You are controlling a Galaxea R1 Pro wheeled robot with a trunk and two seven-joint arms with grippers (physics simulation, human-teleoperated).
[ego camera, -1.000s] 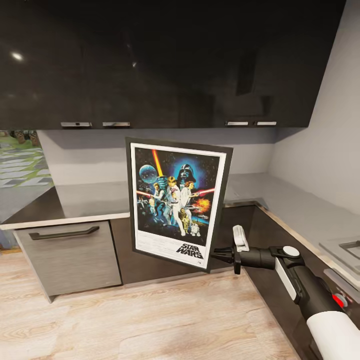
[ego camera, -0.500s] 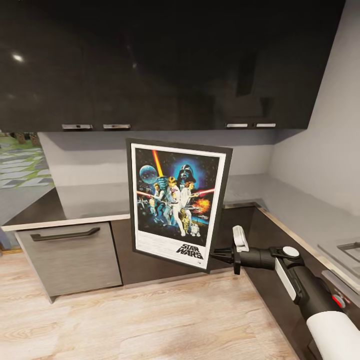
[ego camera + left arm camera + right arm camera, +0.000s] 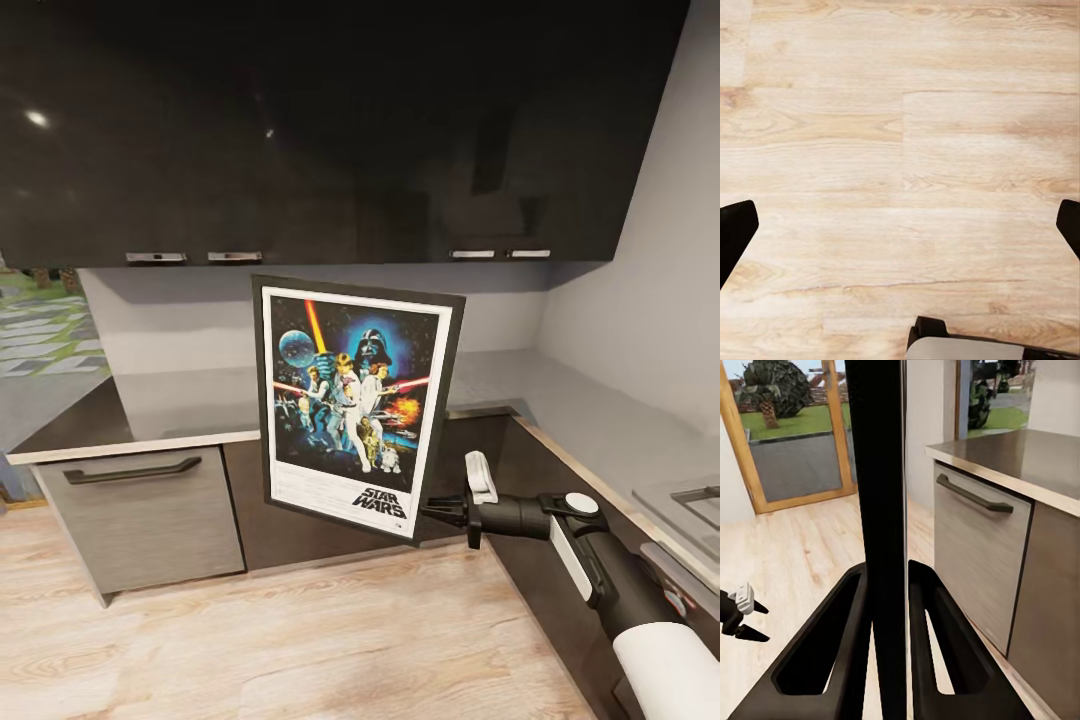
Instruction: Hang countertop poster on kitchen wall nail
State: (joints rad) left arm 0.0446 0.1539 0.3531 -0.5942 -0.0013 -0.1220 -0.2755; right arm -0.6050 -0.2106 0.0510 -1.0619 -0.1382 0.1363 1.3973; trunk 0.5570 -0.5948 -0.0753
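Meanwhile the glossy black upper cabinets and smooth glossy dark grey L-shaped worktop have slid slightly across the head view since a second ago, so the camera is moving. The black-framed, white-bordered Star Wars poster hangs upright off the worktop, pinched at its lower corner by the right hand. Left hand gapes wide over pale wooden floor. No nail visible yet.

Glossy black upper cabinets above light grey wall and pale wood floor
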